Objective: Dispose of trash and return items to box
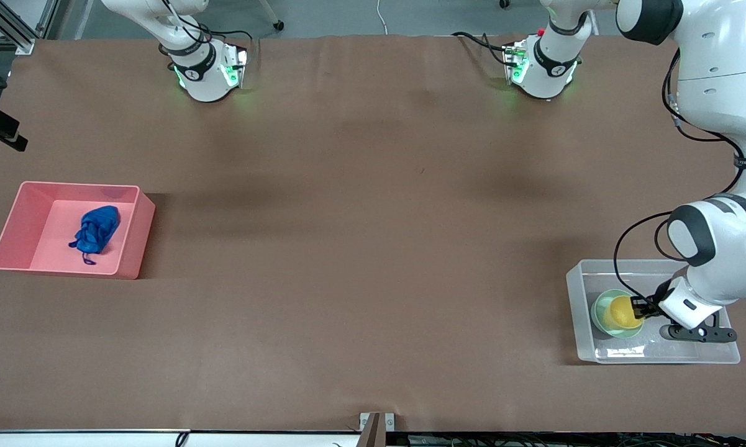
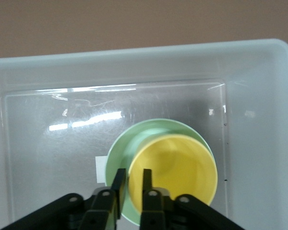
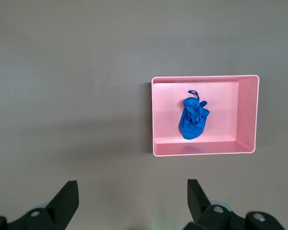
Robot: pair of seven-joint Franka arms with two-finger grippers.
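Observation:
The yellow cup stands inside the mint-green bowl in the clear box at the left arm's end of the table. My left gripper reaches into the box. In the left wrist view the left gripper is letting go of the rim of the cup, one finger inside and one outside, over the bowl and the box. The blue trash wad lies in the pink bin. My right gripper is open and empty, high above the table; its view shows the wad in the pink bin.
The pink bin stands at the right arm's end of the table. My two arms reach in from opposite ends of the table. A white label shows on the box's bottom beside the bowl.

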